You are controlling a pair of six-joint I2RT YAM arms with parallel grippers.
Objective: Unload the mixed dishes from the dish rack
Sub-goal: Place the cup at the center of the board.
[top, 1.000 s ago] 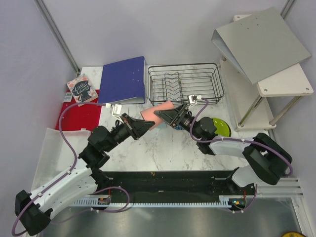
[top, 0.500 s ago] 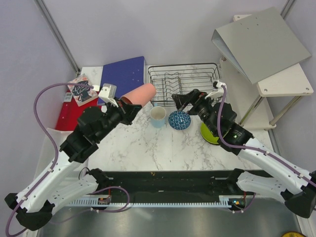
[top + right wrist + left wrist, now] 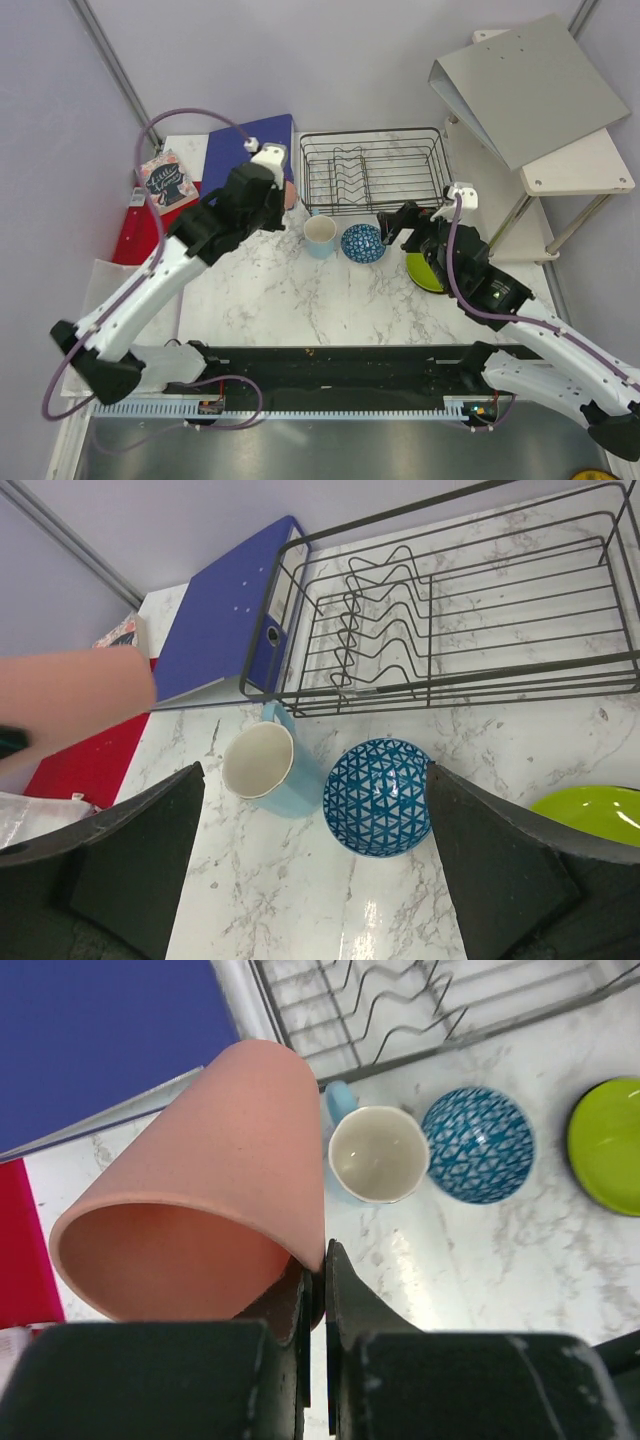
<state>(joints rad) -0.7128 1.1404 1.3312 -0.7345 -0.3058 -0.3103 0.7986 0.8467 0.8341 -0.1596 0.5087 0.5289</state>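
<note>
- Blue binder: closed, lying flat at the far left of the marble worktop.
- Small illustrated book: just left of the blue binder, its near edge overlapping a red sheet.
- Grey binder: closed and tilted, lying on top of a white side table at the far right, beside the worktop.
- Pale purple wall: behind everything.

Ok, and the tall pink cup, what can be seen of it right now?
The tall pink cup is a plain salmon-pink tapered tumbler, matte, faintly speckled, handleless and empty. It is held in the air, tipped on its side, wide mouth towards the left wrist camera. The left end effector is shut on its rim. Nothing else touches it; the light blue cup stands apart beyond it.
</note>
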